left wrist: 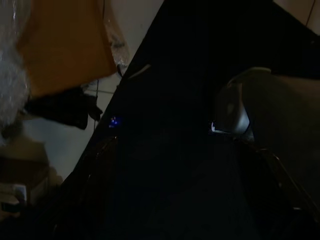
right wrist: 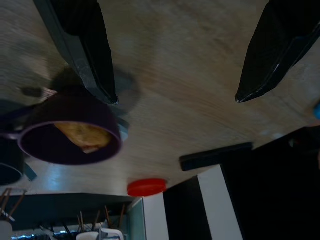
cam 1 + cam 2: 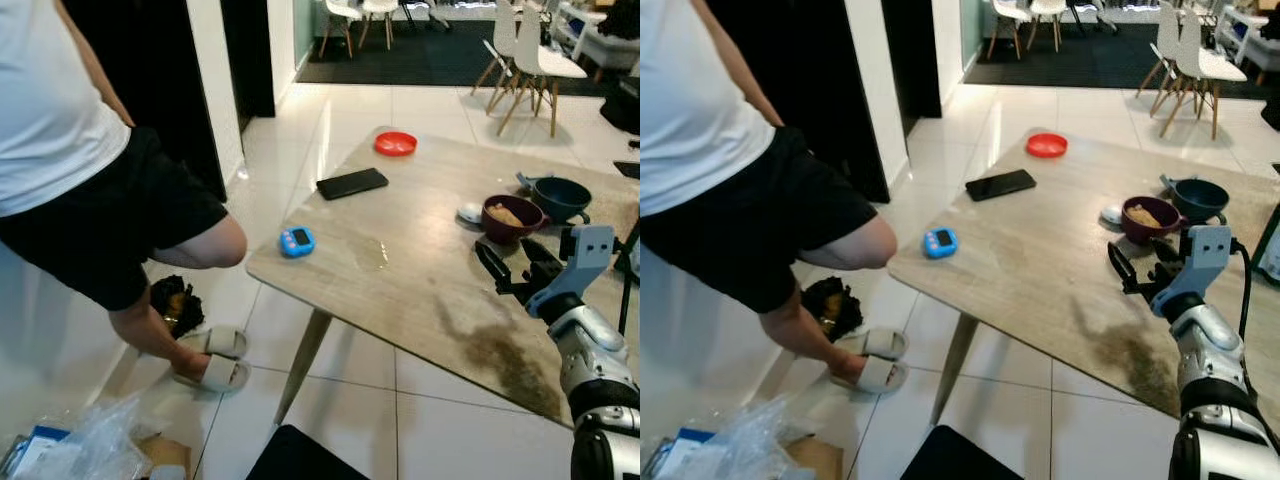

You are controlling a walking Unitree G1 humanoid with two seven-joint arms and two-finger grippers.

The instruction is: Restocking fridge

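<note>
The right hand (image 3: 512, 270) hovers just above the tabletop (image 3: 400, 270) near its right side, its two black fingers (image 2: 82, 47) spread wide with nothing between them. Just beyond its fingertips stands a purple bowl (image 3: 512, 217) with a piece of food (image 2: 82, 136) in it, and behind that a dark blue bowl (image 3: 560, 196). A small white thing (image 3: 470, 212) lies touching the purple bowl's left side; what it is cannot be told. A dark shadow (image 3: 505, 360) spreads on the wood below the hand.

Farther out on the tabletop lie a black phone (image 3: 352, 183), a red dish (image 3: 396, 143) at the far corner, and a blue timer (image 3: 297, 241) near the left edge; its display cannot be read.

A person (image 3: 80, 170) in a white shirt and black shorts stands bent beside the tabletop's left edge, in grey slippers (image 3: 215, 358). A clear plastic bag (image 3: 95, 445) lies on the tiled floor (image 3: 350, 400) near them. White chairs (image 3: 525, 60) stand well apart at the back.

The left hand's view is very dark; whether it is spread or clenched cannot be told. No fridge or stock can be made out.
</note>
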